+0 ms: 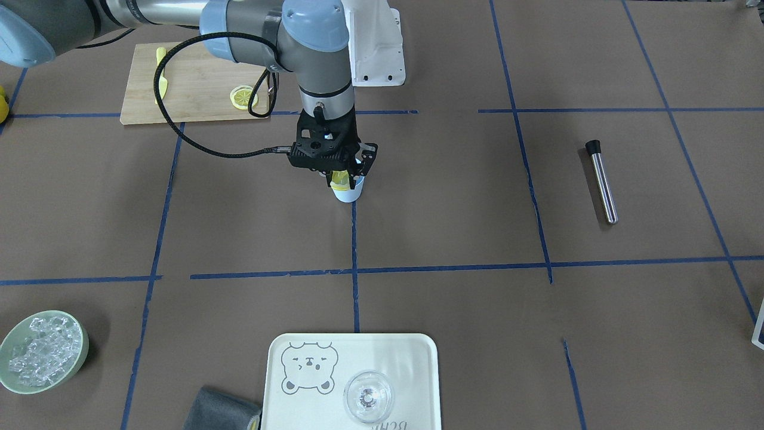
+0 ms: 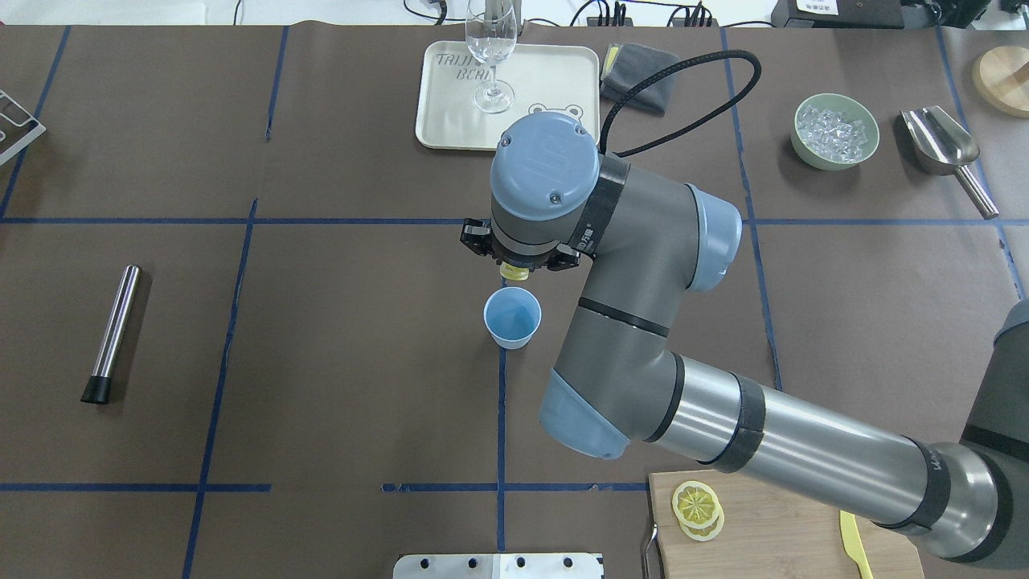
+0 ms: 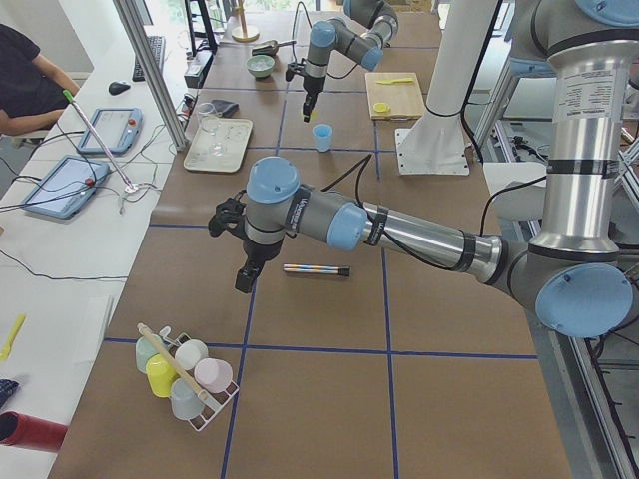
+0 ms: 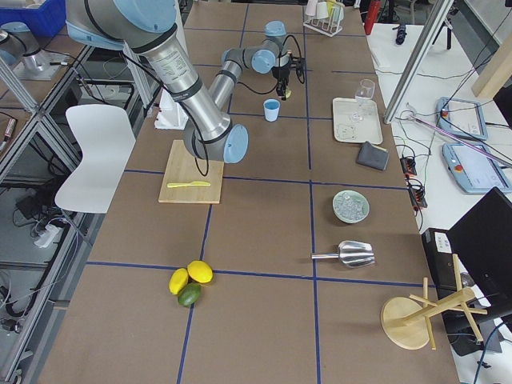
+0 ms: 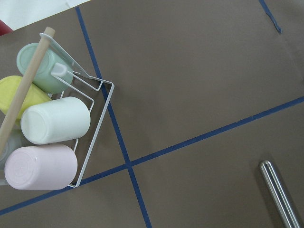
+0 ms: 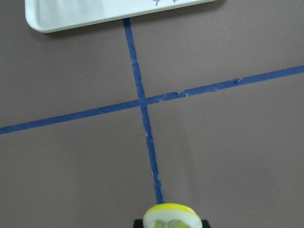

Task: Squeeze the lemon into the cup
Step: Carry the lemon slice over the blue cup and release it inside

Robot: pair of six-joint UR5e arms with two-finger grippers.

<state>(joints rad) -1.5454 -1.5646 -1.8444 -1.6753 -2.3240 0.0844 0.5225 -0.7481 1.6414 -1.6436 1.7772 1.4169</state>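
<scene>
My right gripper [image 1: 343, 174] is shut on the lemon [image 1: 340, 178], a thin yellow-rimmed slice held on edge between the black fingers. The slice also shows at the bottom edge of the right wrist view [image 6: 172, 216]. The light-blue cup [image 2: 512, 317] stands upright on the table just below the gripper; it looks empty. The lemon [image 2: 514, 273] hangs a little above the cup's mouth, near its far rim. My left gripper [image 3: 245, 277] shows only in the exterior left view, above the table near a steel tube; it is open.
A wooden board [image 2: 772, 535] at the near right holds twin lemon slices [image 2: 698, 508] and a yellow knife [image 2: 856, 543]. A tray [image 2: 450, 121] with a clear glass [image 2: 492, 48], a bowl of ice [image 2: 836, 131], a scoop [image 2: 940, 145], a steel tube [image 2: 112, 334] and a cup rack [image 5: 90, 118] stand around.
</scene>
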